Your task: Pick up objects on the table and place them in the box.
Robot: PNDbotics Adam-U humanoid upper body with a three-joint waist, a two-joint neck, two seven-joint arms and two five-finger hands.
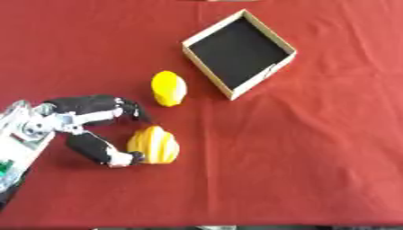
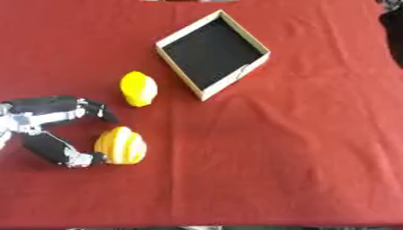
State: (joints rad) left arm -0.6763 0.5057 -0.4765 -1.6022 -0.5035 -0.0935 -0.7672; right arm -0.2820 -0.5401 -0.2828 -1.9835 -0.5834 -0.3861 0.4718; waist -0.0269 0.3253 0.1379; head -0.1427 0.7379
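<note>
A ribbed yellow-orange fruit (image 1: 155,144) lies on the red cloth at the lower left. My left hand (image 1: 88,130) reaches in from the left edge. Its fingers (image 1: 130,109) arch above the fruit and its thumb (image 1: 116,158) touches the fruit's lower left side, so the hand brackets it without closing round it. A smooth yellow lemon-like fruit (image 1: 168,88) lies farther up, free. The wooden box (image 1: 239,53) with a black inside stands at the upper middle, turned diamond-wise, holding nothing. My right hand shows in neither view.
The red cloth (image 1: 299,148) covers the whole table. A dark shape (image 2: 392,31) shows at the upper right edge of the right eye view.
</note>
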